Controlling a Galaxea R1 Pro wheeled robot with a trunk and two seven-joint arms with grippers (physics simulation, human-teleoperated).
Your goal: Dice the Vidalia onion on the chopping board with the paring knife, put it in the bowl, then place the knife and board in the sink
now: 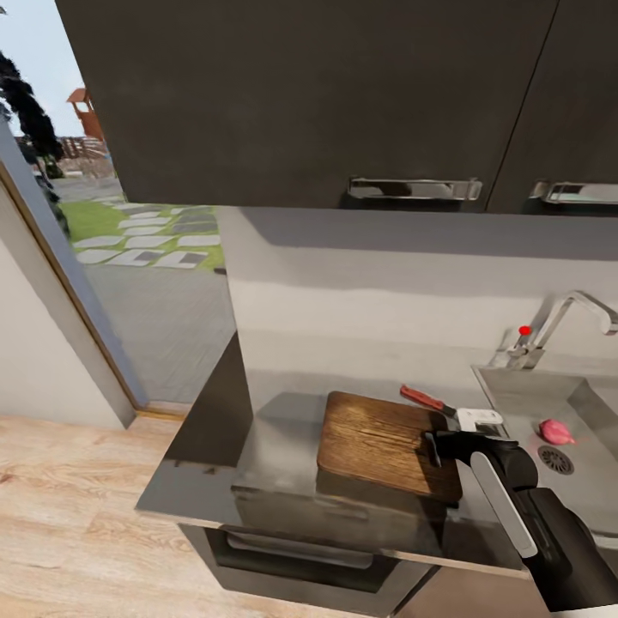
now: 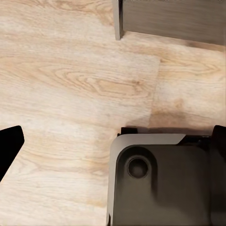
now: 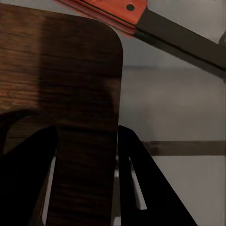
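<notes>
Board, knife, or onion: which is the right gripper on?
The chopping board: right gripper straddles its edge. Paring knife lies beyond it; onion is in the sink.

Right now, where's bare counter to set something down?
Free: countertop strip between the wall and the chopping board's far edge, running left. Crowded: between board and sink, where paring knife and right gripper sit.

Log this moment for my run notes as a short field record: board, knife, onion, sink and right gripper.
chopping board: flat on the countertop, left of the sink
paring knife: lying by the board's far right corner
onion: in the sink, next to the drain
right gripper: fingers straddle the board's edge; whether it is clamped is unclear
</notes>
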